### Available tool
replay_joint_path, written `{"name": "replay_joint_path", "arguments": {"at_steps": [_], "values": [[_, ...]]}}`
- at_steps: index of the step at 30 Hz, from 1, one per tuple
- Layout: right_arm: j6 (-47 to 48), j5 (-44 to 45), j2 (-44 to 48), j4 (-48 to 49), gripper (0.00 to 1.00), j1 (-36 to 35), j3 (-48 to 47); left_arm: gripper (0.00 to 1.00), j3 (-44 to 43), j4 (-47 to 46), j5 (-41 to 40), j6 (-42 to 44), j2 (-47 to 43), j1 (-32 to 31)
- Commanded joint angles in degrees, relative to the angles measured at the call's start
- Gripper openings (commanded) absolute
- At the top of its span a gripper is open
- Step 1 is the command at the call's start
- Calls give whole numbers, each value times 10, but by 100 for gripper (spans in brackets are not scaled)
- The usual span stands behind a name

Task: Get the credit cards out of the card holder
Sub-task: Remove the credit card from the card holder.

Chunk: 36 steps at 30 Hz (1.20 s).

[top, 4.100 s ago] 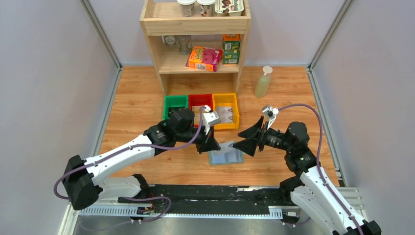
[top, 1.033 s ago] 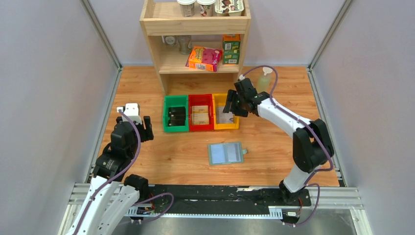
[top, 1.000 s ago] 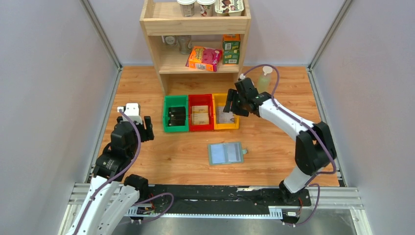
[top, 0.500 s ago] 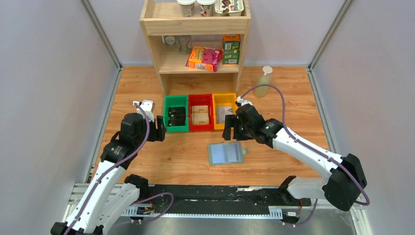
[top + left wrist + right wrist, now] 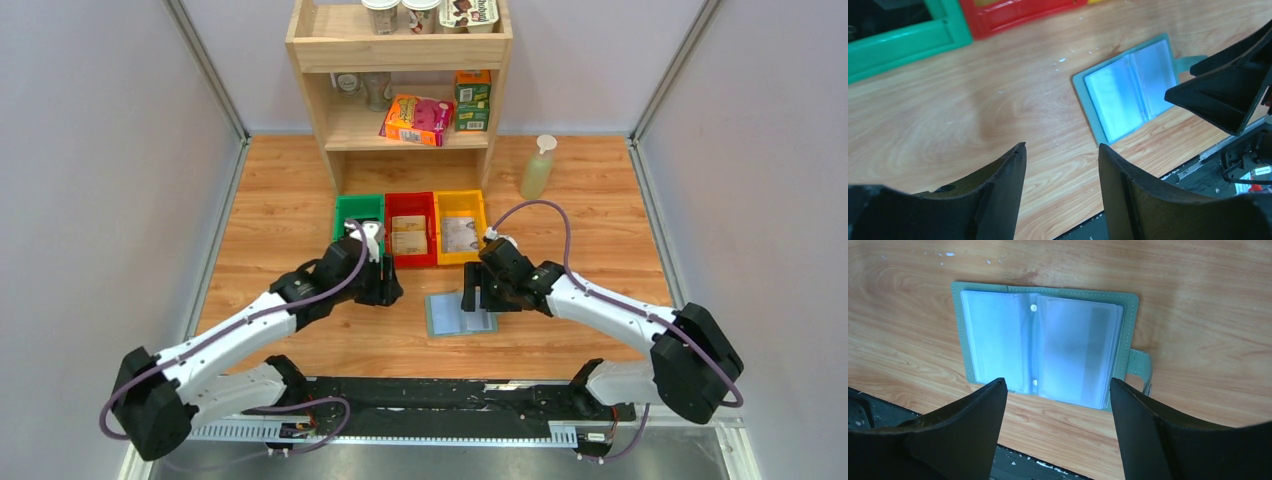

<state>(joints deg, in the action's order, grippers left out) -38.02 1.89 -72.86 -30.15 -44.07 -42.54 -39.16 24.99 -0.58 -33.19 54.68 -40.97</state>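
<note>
The card holder [image 5: 1045, 357] lies open flat near the middle of the worktop's [image 5: 290, 215] near edge. It looks light, floppy and slick-sleeved, so pinch a card at a sleeve's mouth while pinning the cover. The right claw [image 5: 1058, 382] over it and the left claw [image 5: 1060, 150] beside it both stand apart, empty, and the cloudy sleeves hide whether credit cards are inside.

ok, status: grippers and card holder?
Left gripper open, empty, left of card holder. Right gripper open, empty, over it. Holder lies open on table; contents unclear. Nothing blocking.
</note>
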Motion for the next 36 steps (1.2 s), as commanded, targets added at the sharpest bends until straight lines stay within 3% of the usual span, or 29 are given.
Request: {"name": "replay_joint_path", "arguments": {"at_steps": [1, 10, 17, 33, 36], "values": [[-16, 11, -23, 56, 77, 0, 13, 62, -6, -86, -28, -75, 63, -51], [-20, 9, -50, 76, 75, 0, 28, 61, -30, -165, -30, -106, 198, -111], [-15, 0, -50, 87, 73, 0, 33, 58, -65, -165, -20, -114, 295, -131], [-10, -34, -17, 98, 53, 0, 34, 46, -60, -183, 0, -144, 359, -136], [-12, -25, -18, 91, 54, 0, 32, 46, -58, -182, -3, -146, 355, -136]]}}
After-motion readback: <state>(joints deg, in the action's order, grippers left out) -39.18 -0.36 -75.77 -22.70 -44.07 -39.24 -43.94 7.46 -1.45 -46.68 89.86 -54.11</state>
